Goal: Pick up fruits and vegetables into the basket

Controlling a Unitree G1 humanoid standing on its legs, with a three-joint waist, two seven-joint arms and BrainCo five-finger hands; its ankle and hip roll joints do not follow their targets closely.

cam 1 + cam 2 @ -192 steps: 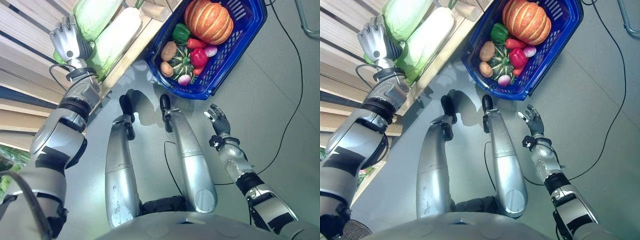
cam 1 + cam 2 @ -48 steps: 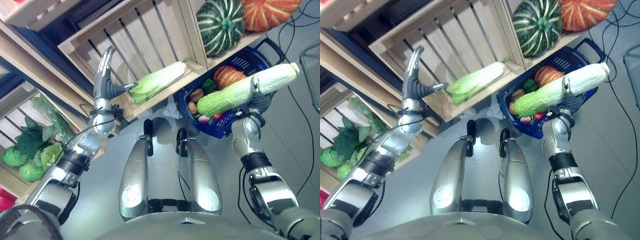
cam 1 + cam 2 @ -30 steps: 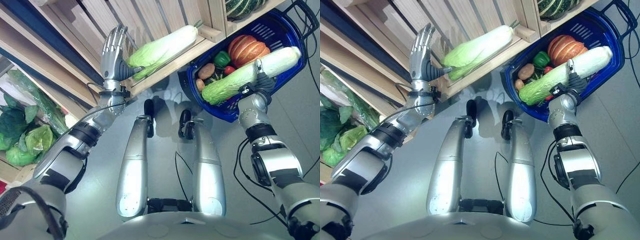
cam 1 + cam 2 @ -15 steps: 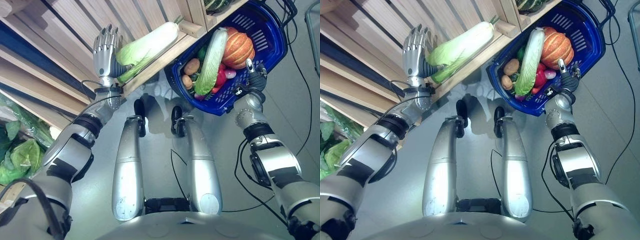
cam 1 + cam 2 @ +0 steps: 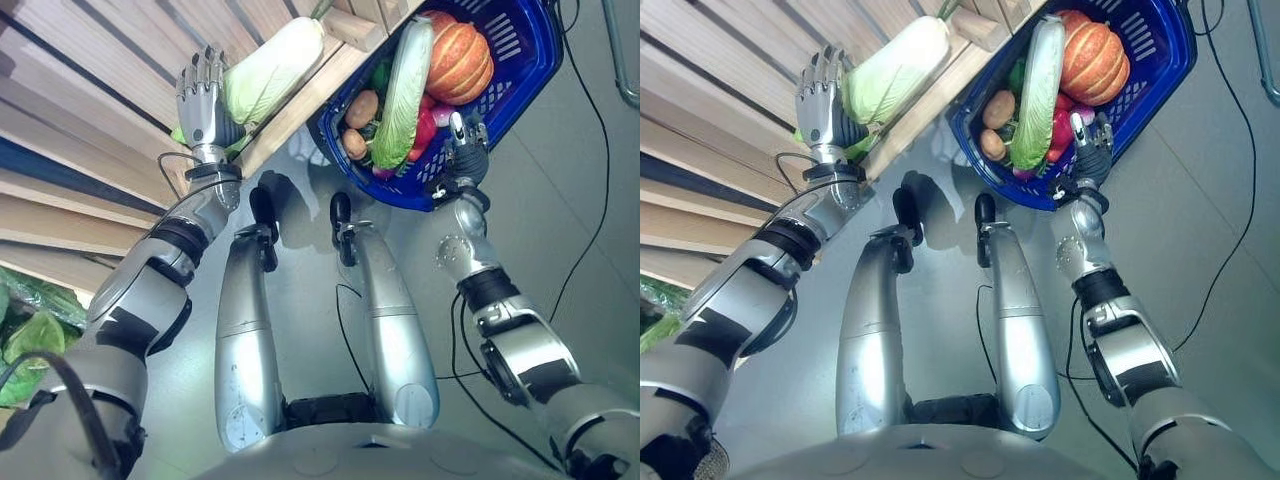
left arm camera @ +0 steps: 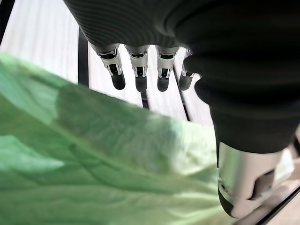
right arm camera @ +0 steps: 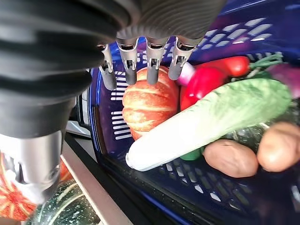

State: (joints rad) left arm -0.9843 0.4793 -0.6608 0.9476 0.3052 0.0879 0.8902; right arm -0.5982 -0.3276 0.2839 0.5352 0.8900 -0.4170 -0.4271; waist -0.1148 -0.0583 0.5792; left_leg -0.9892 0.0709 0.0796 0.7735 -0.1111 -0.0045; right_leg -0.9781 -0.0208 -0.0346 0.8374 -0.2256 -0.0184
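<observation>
One cabbage (image 5: pixel 398 85) lies in our basket (image 5: pixel 520 75) – right hand (image 5: pixel 462 148) open, empty | shelf cabbage (image 5: pixel 268 72) remains – left hand (image 5: pixel 203 100) open beside it

My basket (image 5: pixel 520 60) is deep blue, and in it lie an orange pumpkin (image 5: pixel 458 58) with pale ribs, a white-to-green napa cabbage (image 5: pixel 400 90), red peppers (image 7: pixel 206 82) and tan-brown potatoes (image 7: pixel 230 158). By my left hand (image 5: pixel 200 100) lies a second cabbage (image 5: pixel 268 70), pale green fading to white, on light wooden slats (image 5: pixel 90 90).

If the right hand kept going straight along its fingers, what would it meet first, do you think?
Probably the orange pumpkin in the blue basket: the open right hand points at it, though depth is unclear.
</observation>
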